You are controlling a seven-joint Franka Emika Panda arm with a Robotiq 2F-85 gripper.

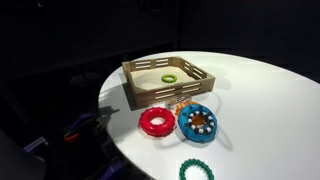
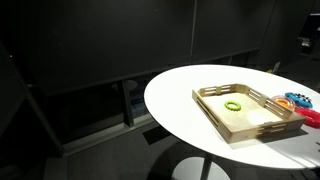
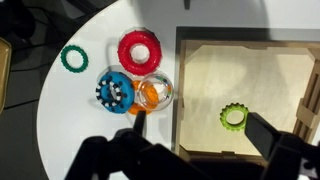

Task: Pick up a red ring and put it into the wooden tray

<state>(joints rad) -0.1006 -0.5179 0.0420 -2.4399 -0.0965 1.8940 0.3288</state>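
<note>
The red ring (image 1: pixel 155 122) lies flat on the white table in front of the wooden tray (image 1: pixel 160 95), next to the blue ring (image 1: pixel 199 122). In the wrist view the red ring (image 3: pixel 138 50) is left of the tray (image 3: pixel 250 75), apart from its wall. My gripper (image 3: pixel 200 130) is open and empty. It hangs high over the tray's left side, one finger over the table by the tray wall and the other over the tray floor. The tray also shows in an exterior view (image 2: pixel 212 115).
A small light-green ring (image 3: pixel 234 118) lies inside the tray. A blue ring with a white centre (image 3: pixel 116 92), an orange-and-clear ring (image 3: pixel 152 93) and a dark green knobbly ring (image 3: pixel 74 58) lie on the round table (image 1: pixel 260 100). The table edge is near the rings.
</note>
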